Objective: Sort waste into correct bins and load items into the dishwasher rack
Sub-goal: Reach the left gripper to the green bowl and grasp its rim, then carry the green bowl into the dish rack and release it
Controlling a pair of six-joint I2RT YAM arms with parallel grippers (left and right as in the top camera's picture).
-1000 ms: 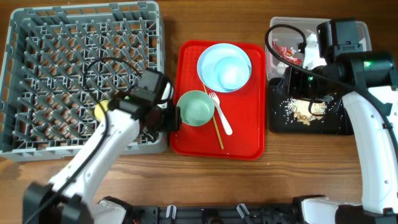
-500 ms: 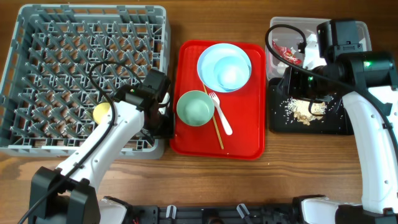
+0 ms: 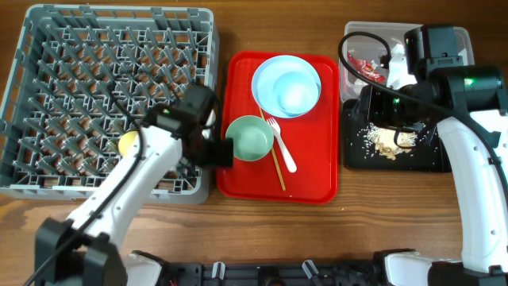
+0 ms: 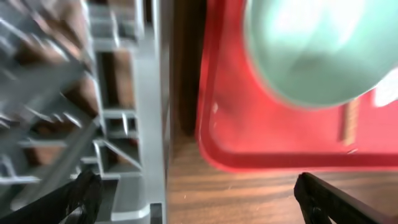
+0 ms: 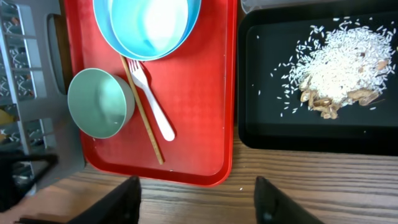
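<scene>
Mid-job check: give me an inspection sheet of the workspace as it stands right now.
Surface: wooden table; no spills seen on the wood.
Job's things: cup in the rack; plate holding the blue bowl, green bowl, fork and chopsticks on the red tray; wrapper in the tub; rice in the black tray.
Clutter: nothing seen.
Grippers: left gripper open, empty, over the gap between rack and red tray; right gripper open, empty, near the black tray.
Cables: black cable arcs over the tub; thin cable crosses the rack.
Surroundings: nothing seen.
</scene>
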